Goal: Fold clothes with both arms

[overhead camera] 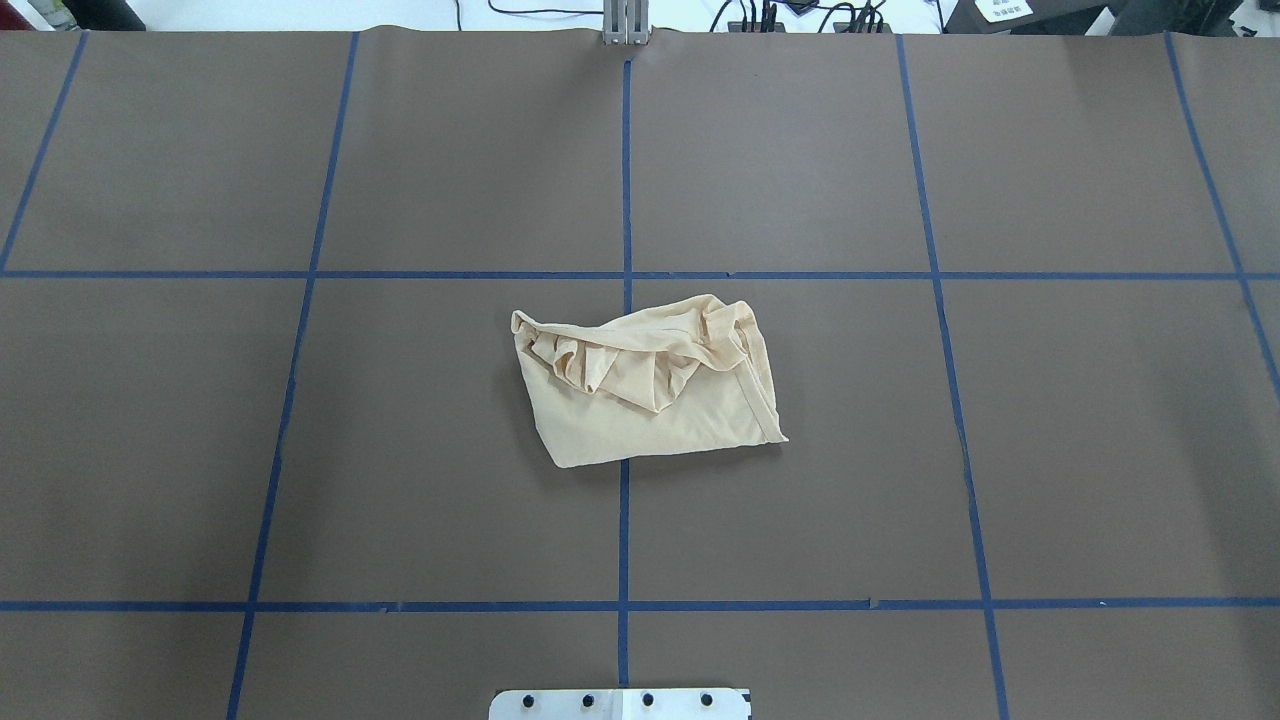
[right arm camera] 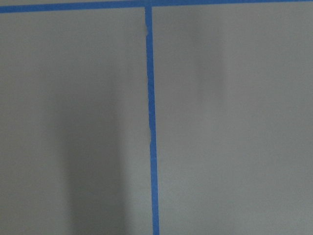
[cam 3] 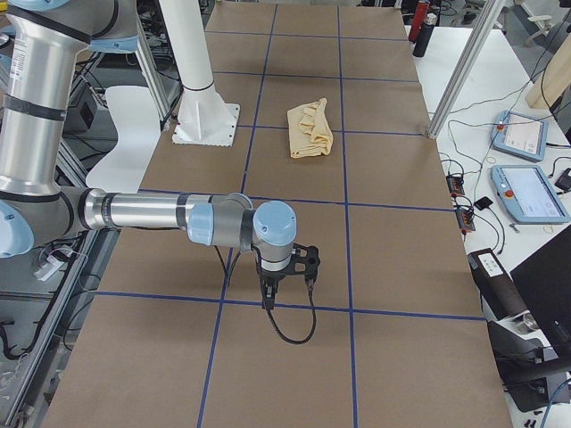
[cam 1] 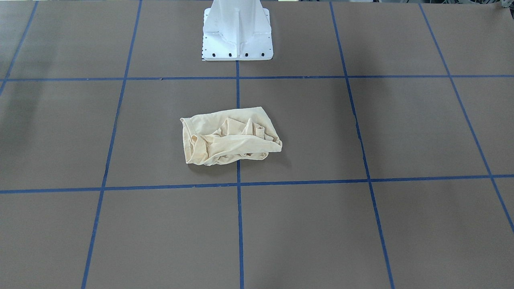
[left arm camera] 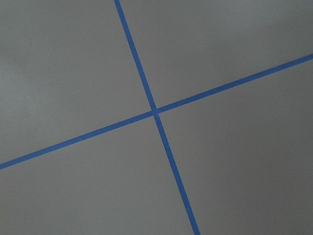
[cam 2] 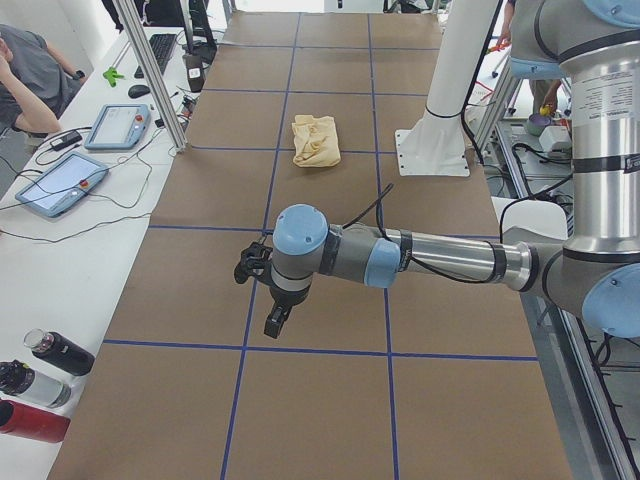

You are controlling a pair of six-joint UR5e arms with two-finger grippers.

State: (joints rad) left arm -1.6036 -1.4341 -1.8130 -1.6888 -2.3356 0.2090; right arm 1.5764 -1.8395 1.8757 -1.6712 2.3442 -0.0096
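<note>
Brown paper covers the big surface (overhead camera: 200,450), and blue tape lines (overhead camera: 626,180) cut it into squares. The white base (cam 1: 237,32) of the robot stands at one long edge. In front of the white base, a little way out from it, lies the pale yellow shirt (overhead camera: 650,390). The shirt is all scrunched up in a small heap with many folds, and it sits right on top of the tape line that runs straight out from the white base. Nothing is touching it. The left arm (cam 2: 440,258) reaches out low and flat over the surface, far off to one side of the white base, and its black left tool (cam 2: 276,320) points down over a bare brown square near a tape line. The right arm (cam 3: 152,211) does the same far off to the other side of the white base, and its black right tool (cam 3: 268,296) hangs over the paper with a black cable looped under it. Both tools are well apart from the shirt. They are too small to see well, so I cannot tell if their fingers are apart or together. Both wrist views show only brown paper and blue tape. Across the surface from the white base there is a white bench with two screens (cam 2: 58,185), some bottles (cam 2: 40,375) and a person (cam 2: 30,70) sitting there.
</note>
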